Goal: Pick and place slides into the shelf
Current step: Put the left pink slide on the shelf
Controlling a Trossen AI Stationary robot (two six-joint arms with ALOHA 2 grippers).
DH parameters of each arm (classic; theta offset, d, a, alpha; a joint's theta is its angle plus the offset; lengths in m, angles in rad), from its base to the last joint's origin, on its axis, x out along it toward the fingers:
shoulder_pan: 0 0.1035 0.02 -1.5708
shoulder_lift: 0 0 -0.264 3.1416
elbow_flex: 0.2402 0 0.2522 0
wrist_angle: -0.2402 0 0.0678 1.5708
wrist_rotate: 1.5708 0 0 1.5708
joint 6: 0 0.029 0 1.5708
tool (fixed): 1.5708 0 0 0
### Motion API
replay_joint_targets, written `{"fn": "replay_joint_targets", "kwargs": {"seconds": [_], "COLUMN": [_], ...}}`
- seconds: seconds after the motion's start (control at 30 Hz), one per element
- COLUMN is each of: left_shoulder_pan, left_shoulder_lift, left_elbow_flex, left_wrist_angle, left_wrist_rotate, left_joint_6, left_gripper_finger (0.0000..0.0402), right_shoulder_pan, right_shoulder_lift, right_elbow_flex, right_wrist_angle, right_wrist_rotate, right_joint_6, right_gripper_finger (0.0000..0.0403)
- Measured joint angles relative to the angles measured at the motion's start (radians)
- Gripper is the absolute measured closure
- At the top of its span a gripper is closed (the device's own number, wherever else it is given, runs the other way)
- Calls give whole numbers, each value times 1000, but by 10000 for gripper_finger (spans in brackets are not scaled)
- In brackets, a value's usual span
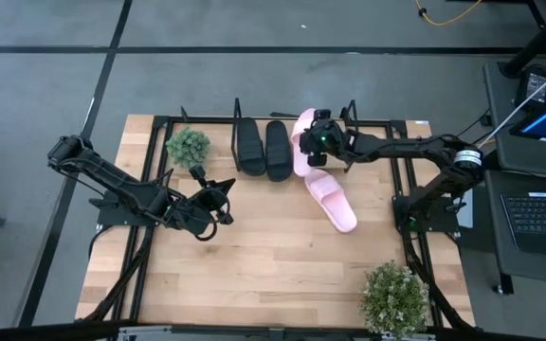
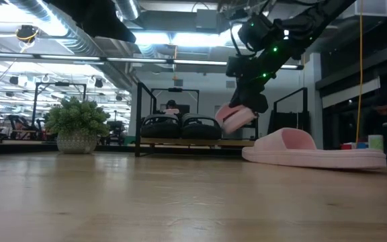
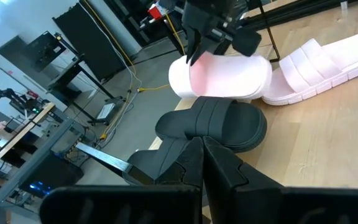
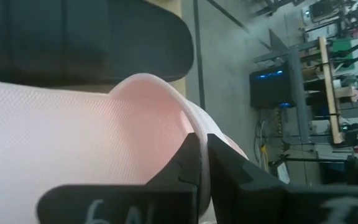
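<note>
Risk sits mostly with the pink slide (image 1: pixel 303 142) that the right gripper (image 1: pixel 322 135) carries at the far edge of the table (image 1: pixel 254 275), right of centre. The jaws are clenched on the thin strap edge of this slide, as the right wrist view shows, and in the low view it hangs tilted, clear of the board of the shelf (image 1: pixel 207 125). Such a narrow pinch on soft foam could slip, I judge, and the slide could swing or drop short of its slot.

Two black slides (image 1: pixel 263 149) already stand side by side in the shelf, and the held one hangs just beside the right-hand black one. If it comes down skewed, it may push that neighbour or catch on an upright rod divider. The second pink slide (image 1: pixel 332 200) lies flat on the table, near the shelf and just in front of the gripper; a low retreat of the arm could drag it away.

The left gripper (image 1: pixel 218 202) waits over the left half of the table, near the small plant (image 1: pixel 188 146), with its jaws pressed together on nothing. It points toward the shelf, so a move forward from there could crowd the right arm.
</note>
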Motion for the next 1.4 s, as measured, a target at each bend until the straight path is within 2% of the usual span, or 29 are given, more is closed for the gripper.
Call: {"fn": "replay_joint_targets", "kwargs": {"seconds": [0.33, 0.87, 0.97, 1.4], "left_shoulder_pan": [0, 0, 0, 0], "left_shoulder_lift": [0, 0, 0, 0], "left_elbow_flex": [0, 0, 0, 0], "left_wrist_angle": [0, 0, 0, 0], "left_wrist_rotate": [0, 1, 26, 47], "left_joint_6": [0, 0, 0, 0], "left_gripper_finger": [401, 400, 400, 400], "right_shoulder_pan": [-7, -9, -9, -9], "right_shoulder_lift": [49, 49, 49, 49], "right_elbow_flex": [0, 0, 0, 0], "right_wrist_angle": [101, 105, 102, 88], "right_wrist_rotate": [4, 9, 10, 11], "right_joint_6": [-42, -43, -42, -43], "right_gripper_finger": [387, 387, 385, 337]}}
